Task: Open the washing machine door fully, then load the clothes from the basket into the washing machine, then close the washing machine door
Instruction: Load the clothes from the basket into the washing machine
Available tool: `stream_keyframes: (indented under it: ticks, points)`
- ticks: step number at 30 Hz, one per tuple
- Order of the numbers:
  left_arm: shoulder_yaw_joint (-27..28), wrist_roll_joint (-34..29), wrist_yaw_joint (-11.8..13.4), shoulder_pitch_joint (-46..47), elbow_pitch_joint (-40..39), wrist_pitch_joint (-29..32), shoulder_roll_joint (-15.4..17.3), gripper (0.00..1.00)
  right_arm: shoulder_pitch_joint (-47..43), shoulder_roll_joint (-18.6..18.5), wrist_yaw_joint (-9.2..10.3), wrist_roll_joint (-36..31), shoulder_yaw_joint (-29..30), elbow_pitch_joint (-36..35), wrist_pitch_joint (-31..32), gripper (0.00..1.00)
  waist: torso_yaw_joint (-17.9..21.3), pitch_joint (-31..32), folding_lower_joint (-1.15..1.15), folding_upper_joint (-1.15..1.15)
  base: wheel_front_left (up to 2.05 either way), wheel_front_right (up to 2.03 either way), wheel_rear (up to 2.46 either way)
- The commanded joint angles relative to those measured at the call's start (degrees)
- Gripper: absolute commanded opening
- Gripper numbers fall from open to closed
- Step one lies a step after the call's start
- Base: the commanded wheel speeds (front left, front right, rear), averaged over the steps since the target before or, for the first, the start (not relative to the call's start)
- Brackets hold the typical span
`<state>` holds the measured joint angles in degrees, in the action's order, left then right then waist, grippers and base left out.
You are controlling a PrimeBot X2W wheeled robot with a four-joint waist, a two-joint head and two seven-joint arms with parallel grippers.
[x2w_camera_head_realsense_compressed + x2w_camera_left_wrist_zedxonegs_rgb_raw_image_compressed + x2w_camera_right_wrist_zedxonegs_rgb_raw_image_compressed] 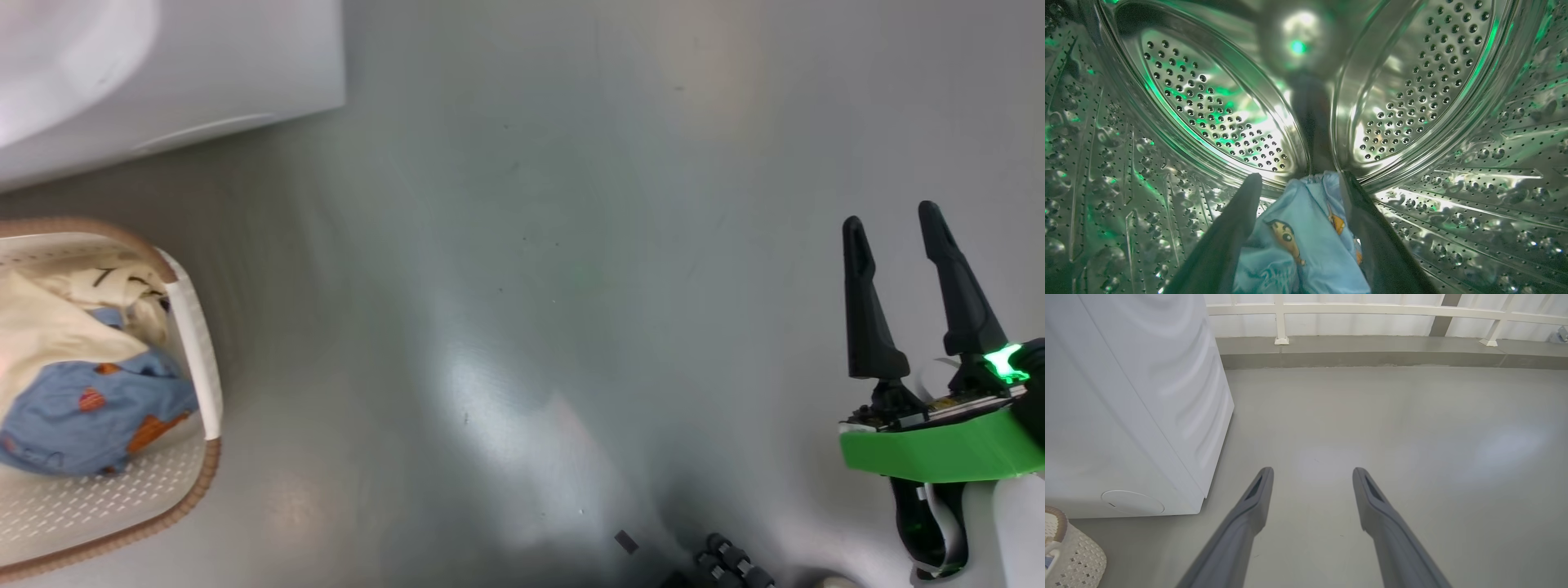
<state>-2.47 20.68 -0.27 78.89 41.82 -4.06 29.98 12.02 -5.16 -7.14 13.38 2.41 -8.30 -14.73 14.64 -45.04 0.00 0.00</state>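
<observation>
the clothes, where were they? — operator

in two places. one light blue garment lay inside the steel drum of the washing machine, right between the fingers of my left gripper. those fingers stood wide apart, clamped on nothing, with the cloth loose between them. a cream piece and a blue bundle with orange prints sat in the basket on the floor, near the machine's corner. — me

and your right gripper? — operator

apart too, empty, hovering over the floor, well apart from the basket. — me

which way did the next pick lie? — operator

the basket was off to my left, at the lower left of my head view, with the right gripper far across on the other side. so i judged the left arm the nearer one, though it would first have to back out of the drum. the blue bundle looked longer across my view than up it, so i'd have set the fingers across its short side. the basket's own long axis i couldn't tell, since the edge of the view cut it off. — me

any writing? — operator

none i could read. the garment in the drum carried a cartoon figure print, with what looked like pale lettering below it. the cream piece bore dark strokes too small to make out. the machine's side was plain white, with a round service flap low down near the basket. — me
</observation>
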Motion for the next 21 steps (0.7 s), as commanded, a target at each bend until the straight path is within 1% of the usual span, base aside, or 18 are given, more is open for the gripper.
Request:
stream_keyframes:
  ticks: [1,7,14,17,21]
  points:
    - [0.47,0.3,-0.39,-1.27,-1.04,-0.25,2.5,1.0,-1.69,-0.99,-0.35,0.02,-0.67,-1.16,-0.27,1.0,-1.07,1.06,0.0,0.0,0.0,0.0,0.0]
    - [-0.46,0.96,-0.73,-4.63,-1.08,-1.88,0.33,1.0,-2.95,-2.19,-0.35,-0.47,0.75,-1.81,-0.27,1.0,-3.83,3.51,0.0,0.0,0.0,0.0,0.0]
    - [-0.72,1.36,-0.52,-11.48,-2.91,-7.15,-1.41,1.0,-4.33,-3.18,-0.35,-1.04,1.9,-2.0,-0.27,1.0,-6.61,6.75,0.0,0.0,0.0,0.0,0.0]
    - [0.09,2.15,-0.37,-15.76,-4.95,-9.0,-2.1,1.0,-5.07,-3.4,-0.35,-1.28,2.21,-2.11,-0.27,1.0,-7.63,8.2,0.0,0.0,0.0,0.0,0.0]
    - [0.88,2.26,0.22,-22.95,-9.93,-10.36,-3.05,1.0,-5.94,-3.79,-0.35,-1.58,2.53,-2.12,-0.27,1.0,-8.73,9.96,0.0,0.0,0.0,0.0,0.0]
